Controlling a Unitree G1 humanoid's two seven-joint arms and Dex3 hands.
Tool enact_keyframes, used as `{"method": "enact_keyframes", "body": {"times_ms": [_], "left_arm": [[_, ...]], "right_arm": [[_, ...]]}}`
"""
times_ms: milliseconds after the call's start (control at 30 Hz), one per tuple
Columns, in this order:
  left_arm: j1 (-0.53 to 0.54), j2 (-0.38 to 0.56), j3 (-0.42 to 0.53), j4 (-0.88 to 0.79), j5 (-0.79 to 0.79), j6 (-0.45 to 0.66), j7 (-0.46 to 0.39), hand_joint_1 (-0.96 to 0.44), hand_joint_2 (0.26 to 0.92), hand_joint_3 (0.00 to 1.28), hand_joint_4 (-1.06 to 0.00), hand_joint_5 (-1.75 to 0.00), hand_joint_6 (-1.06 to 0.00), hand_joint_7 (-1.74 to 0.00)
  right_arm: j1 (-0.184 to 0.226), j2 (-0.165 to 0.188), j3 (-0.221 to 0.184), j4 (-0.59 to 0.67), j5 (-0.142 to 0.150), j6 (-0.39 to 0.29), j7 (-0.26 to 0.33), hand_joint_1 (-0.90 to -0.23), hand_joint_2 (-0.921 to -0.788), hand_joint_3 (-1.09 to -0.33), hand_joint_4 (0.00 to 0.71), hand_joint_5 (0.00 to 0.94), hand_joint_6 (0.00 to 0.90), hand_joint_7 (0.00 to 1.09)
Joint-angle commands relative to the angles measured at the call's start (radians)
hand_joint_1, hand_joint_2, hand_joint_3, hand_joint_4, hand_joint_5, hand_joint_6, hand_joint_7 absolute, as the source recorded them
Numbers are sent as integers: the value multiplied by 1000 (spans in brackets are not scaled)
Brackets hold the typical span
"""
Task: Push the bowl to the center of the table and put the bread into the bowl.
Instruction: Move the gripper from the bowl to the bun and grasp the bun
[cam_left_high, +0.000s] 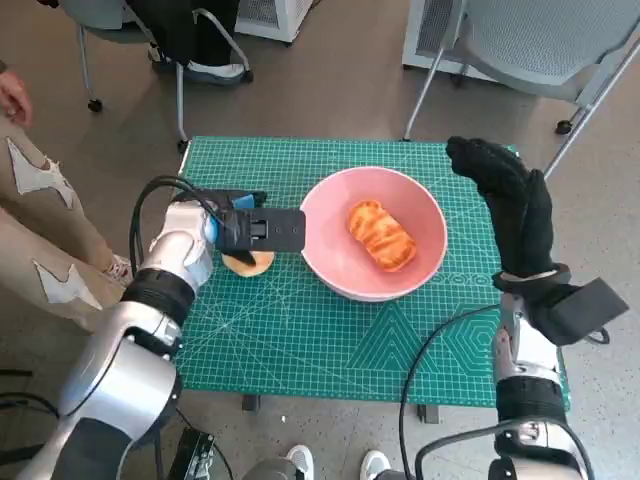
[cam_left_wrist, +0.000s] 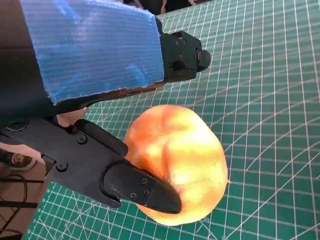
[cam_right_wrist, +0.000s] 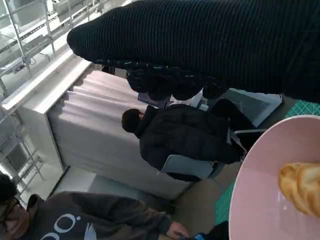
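One bread (cam_left_high: 381, 235) already lies in the bowl (cam_left_high: 322, 215); the left hand (cam_left_high: 252, 229) is open over a second bread (cam_left_wrist: 175, 170) beneath it, while the right hand (cam_left_high: 510, 205) hangs spread, holding nothing.

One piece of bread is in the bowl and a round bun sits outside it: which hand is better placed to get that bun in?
Left. The left hand is over the round bun, a finger touching it. The right hand is beyond the pink bowl, holding nothing.
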Motion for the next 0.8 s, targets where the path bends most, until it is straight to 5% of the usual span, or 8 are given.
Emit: {"method": "enact_keyframes", "body": {"times_ms": [33, 533, 600, 700, 733, 767, 800], "left_arm": [[55, -25, -16, 31, 11, 1, 1, -521, 686, 0, 1, 1, -63, 0], [88, -55, -22, 67, 14, 27, 58, -291, 669, 3, -2, -1, -95, -14], [98, -59, -25, 73, 18, 34, 93, -170, 687, 12, -141, -65, -158, -33], [110, -61, -34, 71, 27, 38, 140, 206, 831, 4, -587, -766, -333, -94], [119, -62, -42, 68, 35, 35, 163, 243, 847, 6, -623, -846, -362, -105], [125, -62, -47, 66, 41, 33, 179, 307, 721, 321, -637, -1071, -433, -112], [132, -61, -56, 65, 51, 28, 189, 332, 662, 462, -639, -1166, -458, -114]], "right_arm": [[19, 0, -1, 11, -1, 3, 4, -647, -921, -857, 157, 1, 21, 450], [13, 1, -4, 17, -2, 8, -2, -669, -921, -853, 157, 0, 20, 452], [12, 0, -4, 18, -3, 9, -3, -670, -921, -853, 157, 0, 19, 452], [11, -2, -5, 18, -4, 8, -4, -671, -921, -852, 157, 0, 20, 453], [11, -2, -6, 18, -3, 9, -3, -671, -921, -852, 158, 0, 20, 453], [10, -3, -6, 18, -2, 9, -3, -672, -921, -852, 158, 1, 20, 453], [10, -3, -8, 17, 0, 10, -2, -673, -921, -851, 158, 1, 20, 453]]}}
